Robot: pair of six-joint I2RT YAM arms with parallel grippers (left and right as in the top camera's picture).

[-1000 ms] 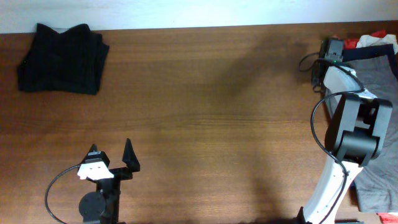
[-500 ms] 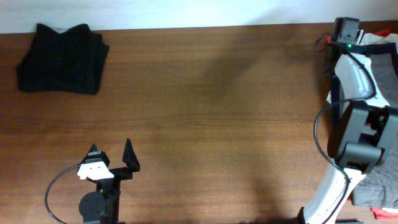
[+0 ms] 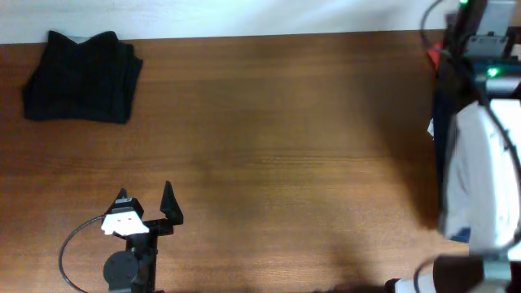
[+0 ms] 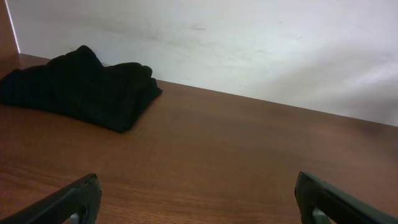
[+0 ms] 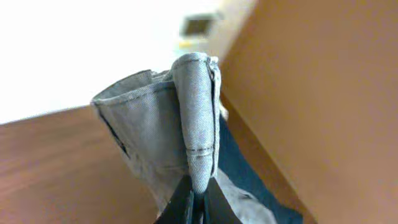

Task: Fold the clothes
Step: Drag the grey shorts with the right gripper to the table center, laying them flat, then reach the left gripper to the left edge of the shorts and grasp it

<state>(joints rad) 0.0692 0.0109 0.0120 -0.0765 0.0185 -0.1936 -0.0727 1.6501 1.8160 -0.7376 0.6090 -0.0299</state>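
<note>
My right pincer [image 5: 198, 198] clenched on grey shorts [image 5: 180, 118] at the seam | I'd lift clear, spread flat on the bench [image 3: 285, 146] | left pincer [image 3: 146, 207] released, parked.

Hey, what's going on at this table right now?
The right gripper is pinched shut on a fold of the grey shorts, holding them up off the table at its right side, with a navy garment showing below. The left gripper sits open and empty near the front. A black garment lies already folded in the far left corner.
</note>
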